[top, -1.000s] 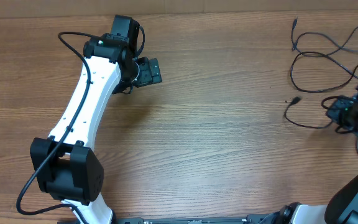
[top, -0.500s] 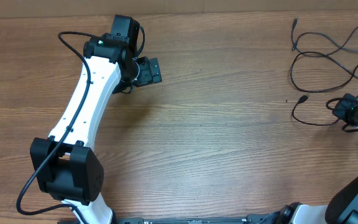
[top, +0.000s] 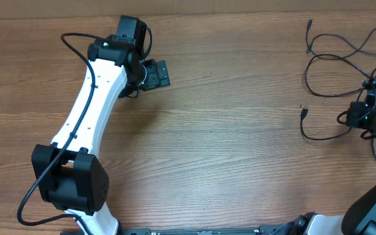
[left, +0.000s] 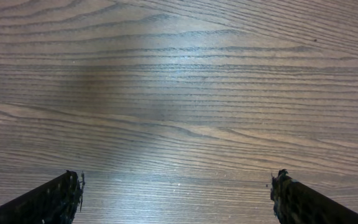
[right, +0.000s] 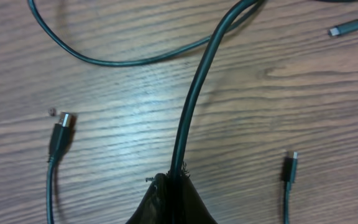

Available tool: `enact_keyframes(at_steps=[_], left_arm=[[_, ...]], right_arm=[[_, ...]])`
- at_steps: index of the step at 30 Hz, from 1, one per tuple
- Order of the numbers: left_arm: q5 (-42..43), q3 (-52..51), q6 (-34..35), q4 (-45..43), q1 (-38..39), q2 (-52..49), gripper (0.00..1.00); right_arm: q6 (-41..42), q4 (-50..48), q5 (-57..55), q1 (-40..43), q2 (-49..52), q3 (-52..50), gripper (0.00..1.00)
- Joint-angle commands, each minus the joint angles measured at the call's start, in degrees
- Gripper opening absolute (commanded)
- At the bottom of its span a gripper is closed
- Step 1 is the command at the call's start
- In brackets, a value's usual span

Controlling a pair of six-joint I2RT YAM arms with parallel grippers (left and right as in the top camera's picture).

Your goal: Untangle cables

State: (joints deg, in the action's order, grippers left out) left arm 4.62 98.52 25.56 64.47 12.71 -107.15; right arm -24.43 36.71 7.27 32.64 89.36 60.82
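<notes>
Cables (top: pixel 331 56): thin black cords in loose loops on the wood table (top: pixel 240 156), all on the right pincer's side
Right pincer (right: pixel 173 182): jaws pinched tight on one cord; sits by the table's right edge in the overhead view (top: pixel 363 117)
Held cable (right: pixel 194 93): comes out from between the tips, runs straight ahead of them, bends right at the far end
Left of tips: silver-tipped plug (right: pixel 61 130) flat on the wood, near, apart from the held cable
Right of tips: small dark plug (right: pixel 289 168), its cord running back past the pincer
Further ahead: curved cord (right: pixel 104 60) sweeps across ahead-left up to the held cable; can't tell if it joins or crosses; another plug (right: pixel 347 28) far ahead-right
Beyond the pincer, overhead view: bigger loops, one cord end (top: pixel 309 24) near the table's back edge
Left pincer (left: pixel 178 186): jaws spread wide, bare wood between the tips; in the overhead view (top: pixel 158 74) well apart from every cord
</notes>
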Motion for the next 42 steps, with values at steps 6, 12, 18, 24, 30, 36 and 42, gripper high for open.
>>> enact_keyframes(at_steps=[6, 12, 18, 24, 30, 36, 42], left_arm=[[-0.6, 0.6, -0.3, -0.2, 0.1, 1.5, 1.0], [-0.6, 0.6, -0.3, -0.2, 0.1, 1.5, 1.0], [-0.6, 0.6, -0.3, -0.2, 0.1, 1.5, 0.99], [-0.6, 0.6, -0.3, -0.2, 0.1, 1.5, 0.99], [-0.6, 0.6, -0.3, -0.2, 0.1, 1.5, 1.0], [-0.6, 0.6, -0.3, -0.2, 0.1, 1.5, 1.0], [-0.6, 0.6, -0.3, -0.1, 0.1, 1.5, 1.0]], right_arm=[[-2.1, -0.3, -1.9, 0.6, 1.3, -1.7, 0.04], [-2.0, 0.2, -2.3, 2.2, 1.8, -1.7, 0.04], [-1.7, 2.3, -2.3, 5.9, 4.0, -1.7, 0.04], [0.2, 2.1, -2.3, 8.6, 6.1, -1.7, 0.04], [0.4, 1.2, -2.3, 9.3, 6.7, -1.7, 0.16], [0.6, 1.0, -2.2, 9.3, 7.5, -1.7, 0.21], [3.2, -0.2, -2.1, 9.3, 8.3, -1.7, 0.44]])
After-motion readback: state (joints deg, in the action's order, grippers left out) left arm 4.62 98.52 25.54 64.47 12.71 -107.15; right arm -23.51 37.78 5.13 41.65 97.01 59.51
